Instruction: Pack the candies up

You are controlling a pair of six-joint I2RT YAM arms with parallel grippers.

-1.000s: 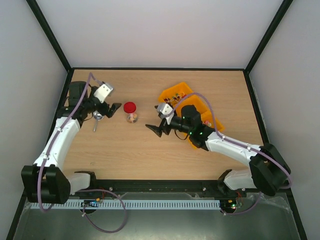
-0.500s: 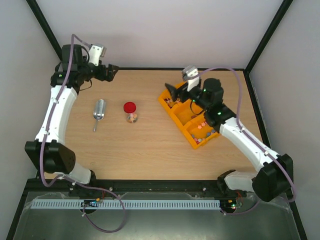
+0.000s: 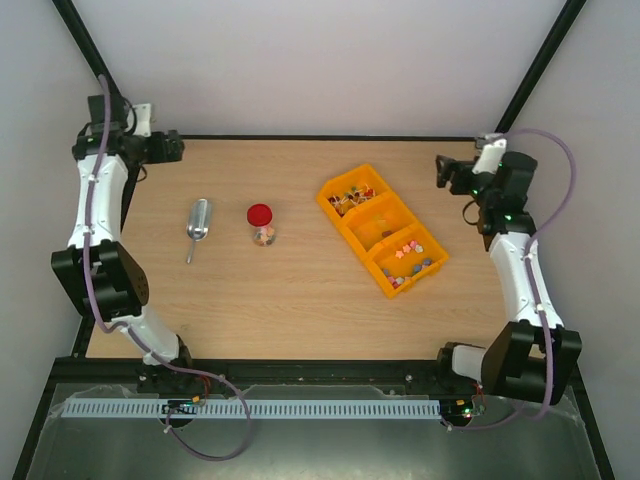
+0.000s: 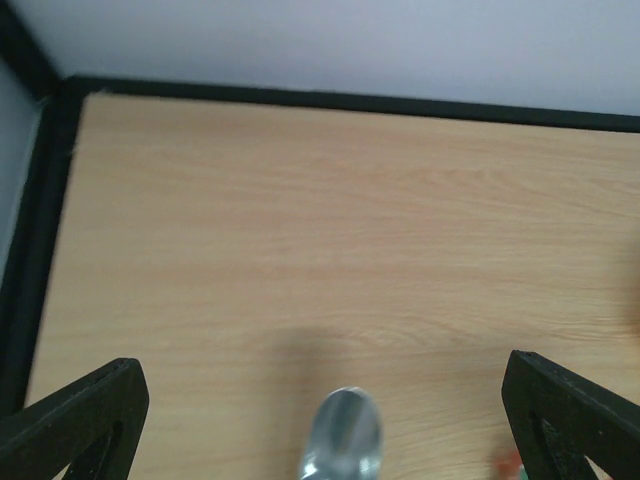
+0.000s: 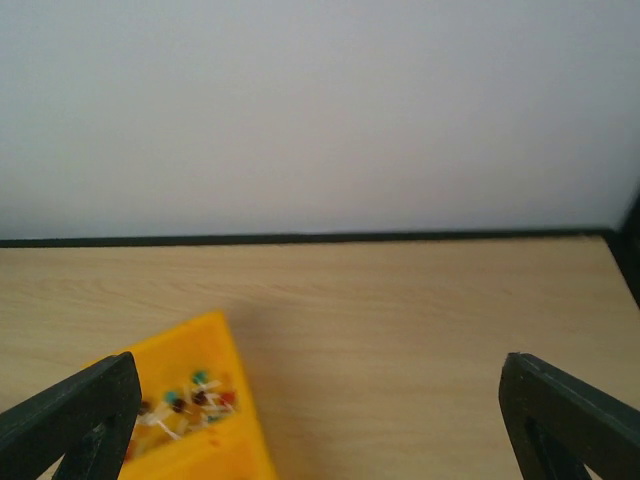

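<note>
Now your left gripper (image 3: 172, 150) and right gripper (image 3: 445, 173), both spread, have pulled away to the far corners; the red-lidded jar (image 3: 261, 224) stands closed, so packing looks done.

No readable text, labels, brands, numbers or signs

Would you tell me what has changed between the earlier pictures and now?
Both arms drew back from the middle: the left claw to the far left corner, the right claw to the far right side, both open and empty. The scoop, jar and yellow tray stayed put.
</note>
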